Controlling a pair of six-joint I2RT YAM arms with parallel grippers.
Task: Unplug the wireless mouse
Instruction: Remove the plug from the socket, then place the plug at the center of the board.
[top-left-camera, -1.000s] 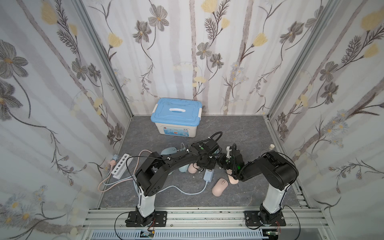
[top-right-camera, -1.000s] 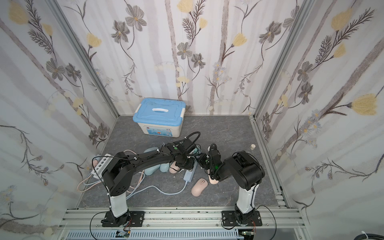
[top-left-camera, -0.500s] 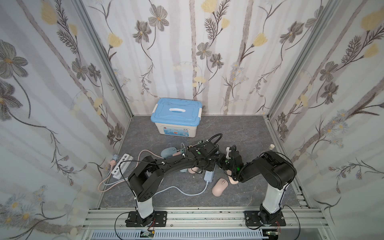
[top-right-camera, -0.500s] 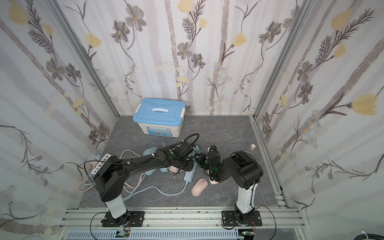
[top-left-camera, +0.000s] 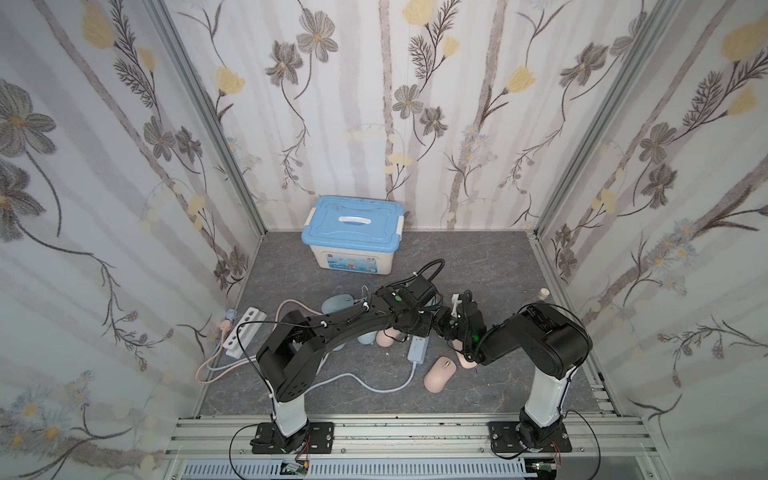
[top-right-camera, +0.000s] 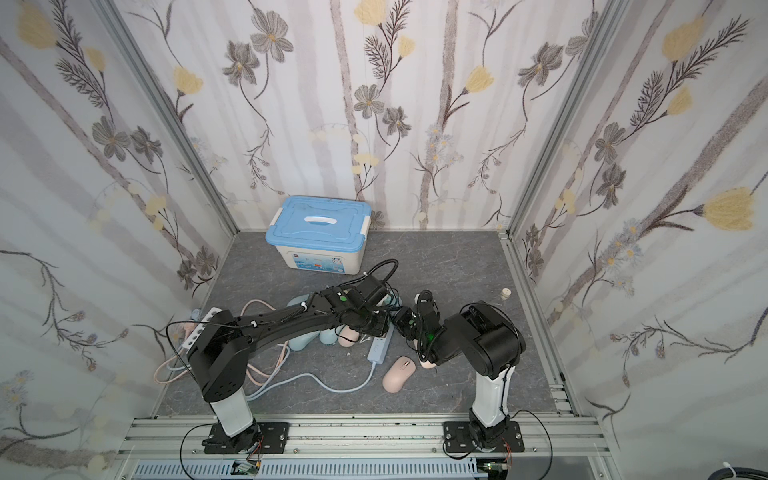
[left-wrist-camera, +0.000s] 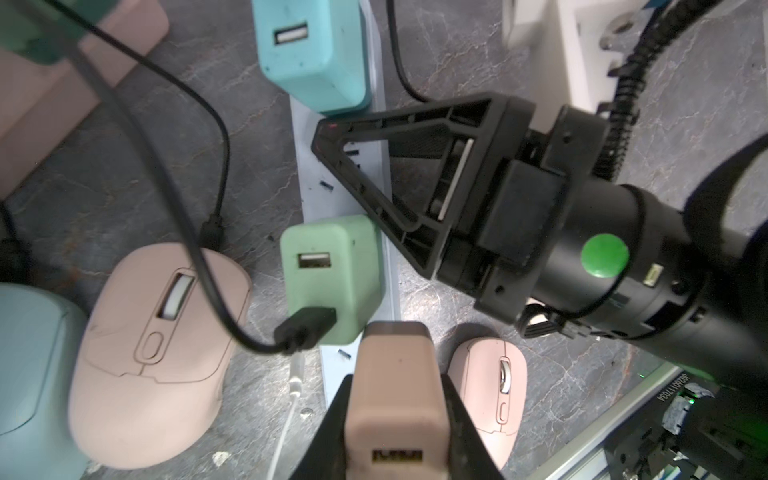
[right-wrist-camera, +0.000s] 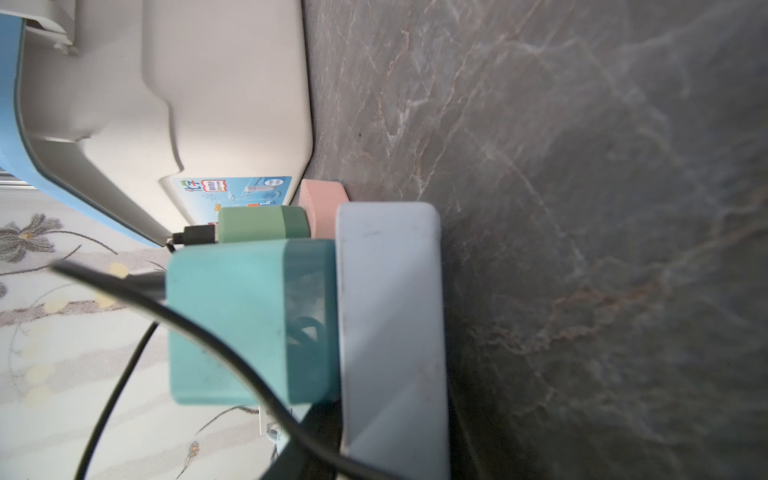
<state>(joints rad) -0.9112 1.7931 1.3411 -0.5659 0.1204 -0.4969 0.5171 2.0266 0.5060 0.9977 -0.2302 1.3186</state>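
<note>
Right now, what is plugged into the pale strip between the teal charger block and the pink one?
A green plastic charger block, black cable in its port, as the left wrist view shows.

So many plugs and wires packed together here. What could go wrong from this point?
1. The left gripper has its jaws shut on the pink charger. Pulling it could drag the power strip along, unless the right gripper, which is at the strip, holds it down.
2. The black cable from the green charger to the pink mouse runs close by. It could snag and tug that mouse.
</note>
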